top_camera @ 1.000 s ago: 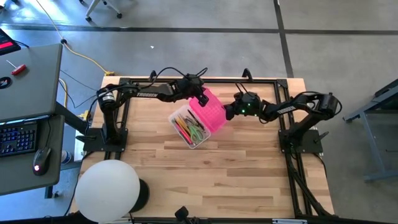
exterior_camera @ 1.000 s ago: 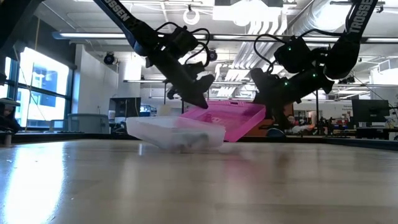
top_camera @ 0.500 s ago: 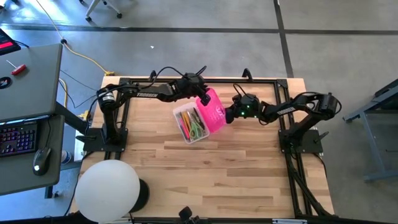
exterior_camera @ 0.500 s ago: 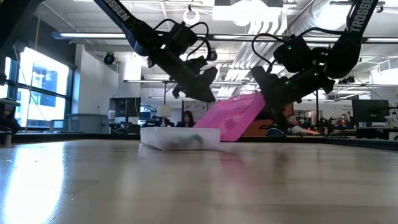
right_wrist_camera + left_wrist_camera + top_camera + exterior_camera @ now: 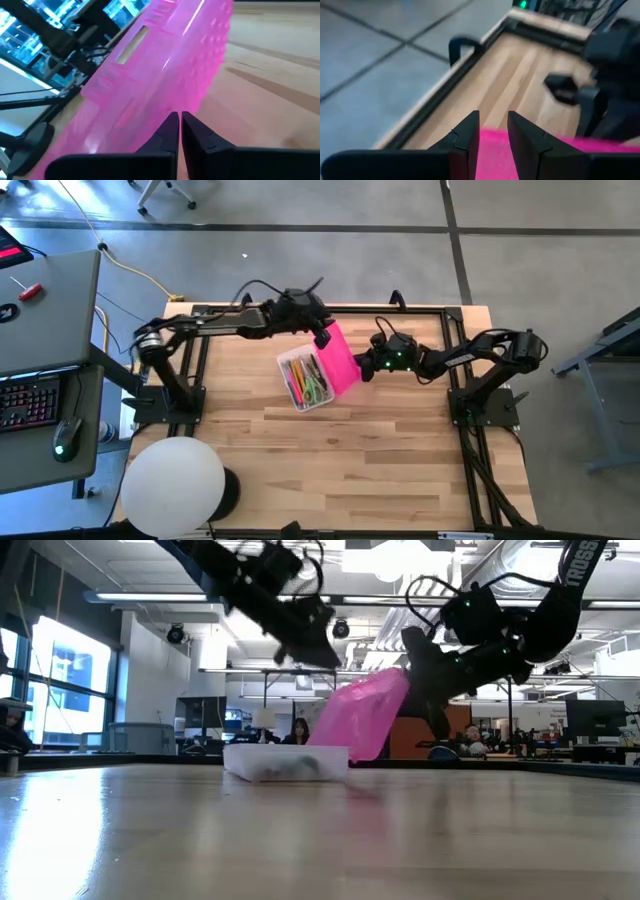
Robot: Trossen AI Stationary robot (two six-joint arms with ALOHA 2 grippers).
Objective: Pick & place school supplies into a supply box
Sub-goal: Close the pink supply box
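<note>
White capitals reading "TROSSEN" run down the right arm (image 5: pixel 572 570) in the low view, cut off at the picture's upper edge. No other lettering, number or sign is readable anywhere.

The pink lid (image 5: pixel 338 359) stands tilted over the clear base (image 5: pixel 285 761), hiding part of its contents. Through the base wall, the supplies (image 5: pixel 290 770) are only a dark blur. The left gripper (image 5: pixel 305 640) is smeared.

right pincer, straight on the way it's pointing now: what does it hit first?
Most likely the pink lid. The shut right pincer points straight at its raised outer face, apparently right against it; whether they touch isn't clear. The high view agrees.
</note>
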